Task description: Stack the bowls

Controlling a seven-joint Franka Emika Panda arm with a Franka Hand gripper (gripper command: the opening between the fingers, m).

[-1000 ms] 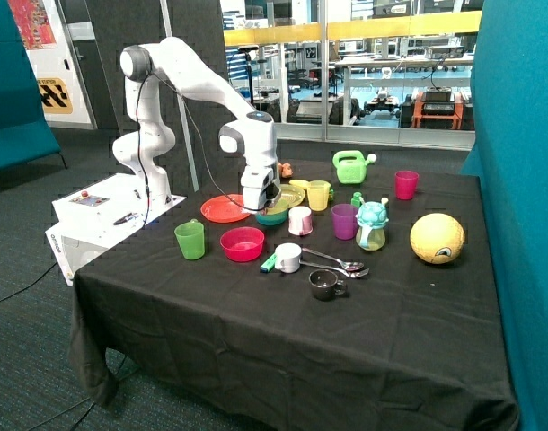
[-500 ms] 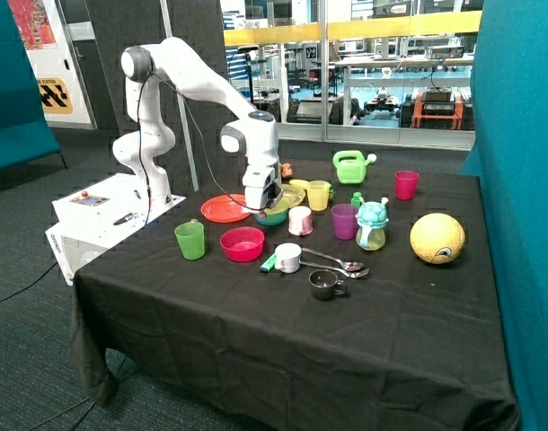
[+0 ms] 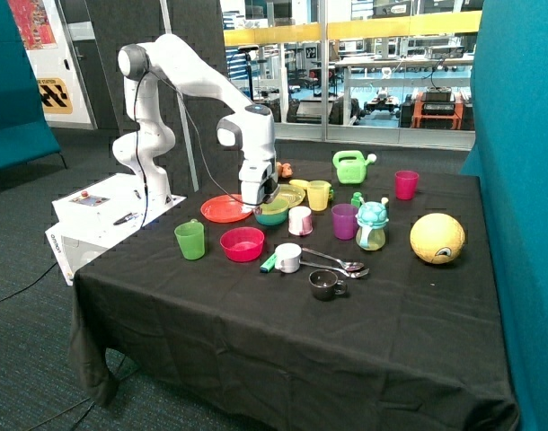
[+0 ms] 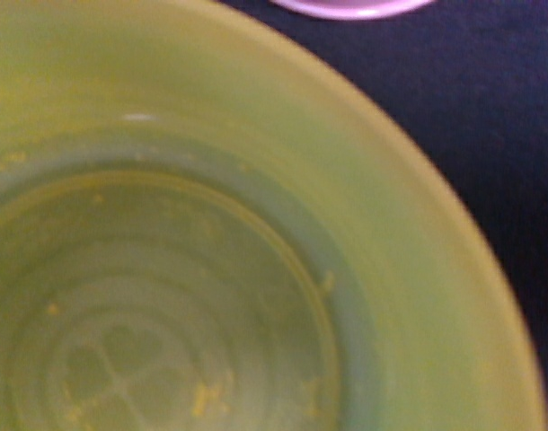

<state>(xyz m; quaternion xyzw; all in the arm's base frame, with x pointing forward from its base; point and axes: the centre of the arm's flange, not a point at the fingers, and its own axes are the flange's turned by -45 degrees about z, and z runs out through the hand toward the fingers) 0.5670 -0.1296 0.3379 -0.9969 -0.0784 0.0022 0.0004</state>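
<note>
A bright blue bowl [image 3: 272,216] stands on the black table between the orange-red plate [image 3: 222,209] and a pink-white cup [image 3: 299,220]. The pale yellow bowl [image 3: 274,208] sits nested inside it. In the wrist view the yellow bowl's inside [image 4: 193,269] fills almost the whole picture. My gripper [image 3: 259,204] hangs straight down at the stacked bowls' rim, on the side toward the orange-red plate. The pink-red bowl [image 3: 243,243] stands alone, nearer the table's front, apart from the gripper.
A yellow-green plate [image 3: 290,195] lies just behind the stacked bowls. A green cup [image 3: 190,240], a lying white cup [image 3: 288,258], spoons [image 3: 339,263] and a dark cup [image 3: 324,284] are in front. A purple cup [image 3: 344,221], a sippy bottle [image 3: 371,224] and a yellow ball [image 3: 437,238] stand further along.
The gripper has risen a little and shifted slightly toward the orange-red plate. The stacked blue and yellow bowls stay where they were on the table.
</note>
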